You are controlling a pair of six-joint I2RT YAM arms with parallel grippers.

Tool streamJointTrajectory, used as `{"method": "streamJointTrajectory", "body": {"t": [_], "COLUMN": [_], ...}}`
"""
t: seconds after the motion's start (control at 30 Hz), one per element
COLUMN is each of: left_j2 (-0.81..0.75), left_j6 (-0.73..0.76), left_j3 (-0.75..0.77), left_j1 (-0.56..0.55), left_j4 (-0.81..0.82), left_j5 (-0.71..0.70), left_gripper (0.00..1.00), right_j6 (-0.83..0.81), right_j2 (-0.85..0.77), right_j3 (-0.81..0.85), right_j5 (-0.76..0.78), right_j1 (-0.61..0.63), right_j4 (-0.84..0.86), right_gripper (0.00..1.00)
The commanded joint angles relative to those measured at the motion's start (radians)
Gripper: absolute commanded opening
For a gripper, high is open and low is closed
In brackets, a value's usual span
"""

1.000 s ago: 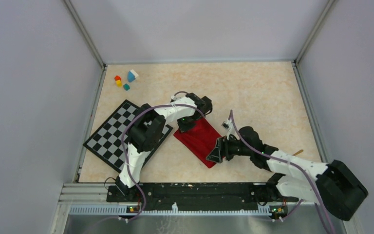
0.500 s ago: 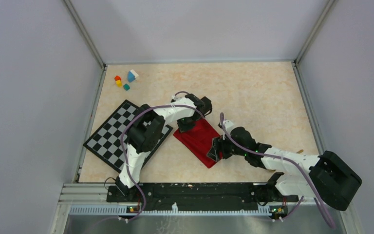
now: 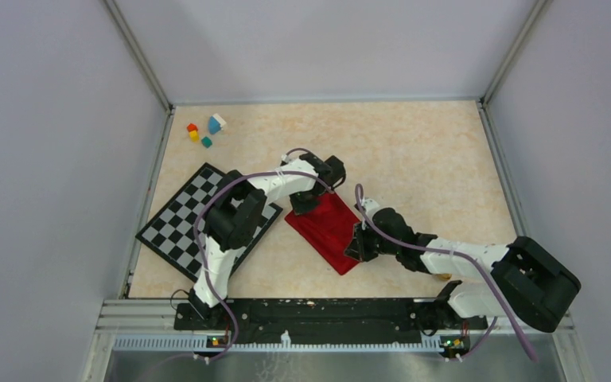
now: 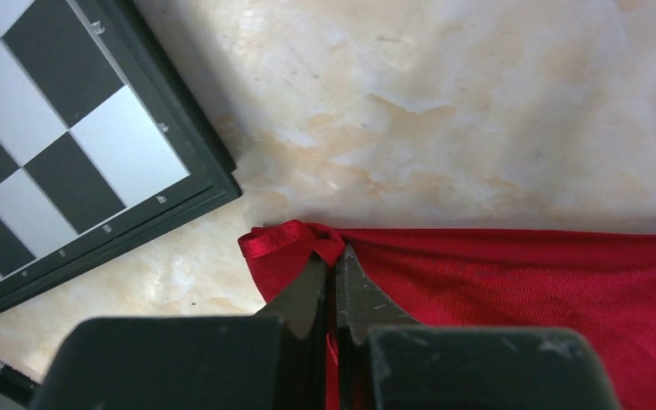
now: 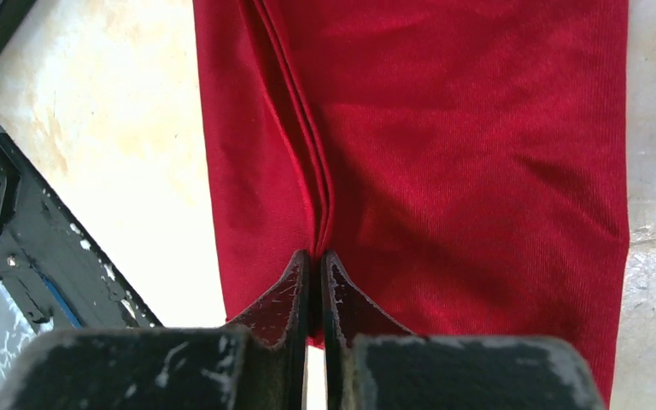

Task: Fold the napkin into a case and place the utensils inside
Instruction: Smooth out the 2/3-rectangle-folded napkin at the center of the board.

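Note:
The red napkin (image 3: 328, 229) lies folded into an oblong at the middle of the table, running diagonally. At its far left corner my left gripper (image 3: 303, 204) is shut, and the left wrist view shows the tips (image 4: 333, 256) pinching a bunched corner of the napkin (image 4: 521, 290). My right gripper (image 3: 359, 243) is at the near right edge. In the right wrist view it (image 5: 316, 254) is shut on a raised pleat of the napkin (image 5: 461, 154), whose layered edges run away from the tips. The utensils are hidden.
The black-and-white checkered mat (image 3: 181, 227) lies left of the napkin, partly under my left arm, and its corner (image 4: 68, 145) shows in the left wrist view. Small coloured blocks (image 3: 205, 131) sit at the far left. The black base rail (image 3: 310, 312) runs along the near edge.
My right gripper has moved down onto the napkin's near right edge and closed on a fold of it. The left gripper has kept its hold on the corner.

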Motion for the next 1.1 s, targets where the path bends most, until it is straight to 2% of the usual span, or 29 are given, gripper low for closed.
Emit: {"method": "streamJointTrajectory", "body": {"t": [0.0,0.1,0.13,0.2,0.3,0.37,0.53,0.63,0.7,0.73,0.8,0.87,0.97,1.07], "left_j2": [-0.111,-0.206,-0.234,-0.276,-0.329,-0.387,-0.589,-0.675,-0.712,-0.723,-0.732,-0.73,-0.685,-0.626], "left_j6": [0.125,0.189,0.198,0.225,0.257,0.283,0.362,0.36,0.342,0.337,0.323,0.319,0.315,0.325], "left_j3": [-0.053,-0.145,-0.164,-0.194,-0.214,-0.246,-0.398,-0.511,-0.585,-0.619,-0.688,-0.729,-0.728,-0.71], "left_j1": [0.003,0.002,0.004,0.004,0.004,0.004,0.008,0.039,0.07,0.09,0.131,0.162,0.183,0.191], "left_j4": [0.177,0.309,0.338,0.379,0.404,0.444,0.594,0.664,0.696,0.719,0.764,0.814,0.825,0.841], "left_j5": [0.086,0.127,0.138,0.163,0.205,0.238,0.314,0.361,0.385,0.413,0.474,0.537,0.571,0.62], "left_gripper": [0.0,0.27,0.41,0.62,0.88,0.98,0.99,0.98,0.93,0.89,0.72,0.61,0.41,0.34], "right_j6": [0.019,0.038,0.041,0.046,0.055,0.069,0.118,0.153,0.177,0.185,0.198,0.21,0.235,0.249], "right_j2": [-0.011,-0.033,-0.039,-0.04,-0.031,-0.041,-0.086,-0.116,-0.131,-0.134,-0.136,-0.136,-0.143,-0.15], "right_j3": [0.012,-0.009,-0.014,-0.019,-0.02,-0.025,-0.041,-0.057,-0.067,-0.068,-0.069,-0.073,-0.081,-0.087], "right_j5": [0.029,0.043,0.047,0.053,0.049,0.058,0.056,0.06,0.07,0.073,0.09,0.101,0.124,0.137], "right_j1": [0.01,0.01,0.01,0.01,0.01,0.01,0.01,0.01,0.012,0.014,0.019,0.021,0.023,0.027], "right_j4": [0.021,0.019,0.02,0.024,0.03,0.03,0.019,0.025,0.025,0.021,0.008,0.0,-0.015,-0.023], "right_gripper": [0.0,0.0,0.0,0.0,0.0,0.0,0.0,0.0,0.0,0.0,0.0,0.0,0.0,0.0]}}
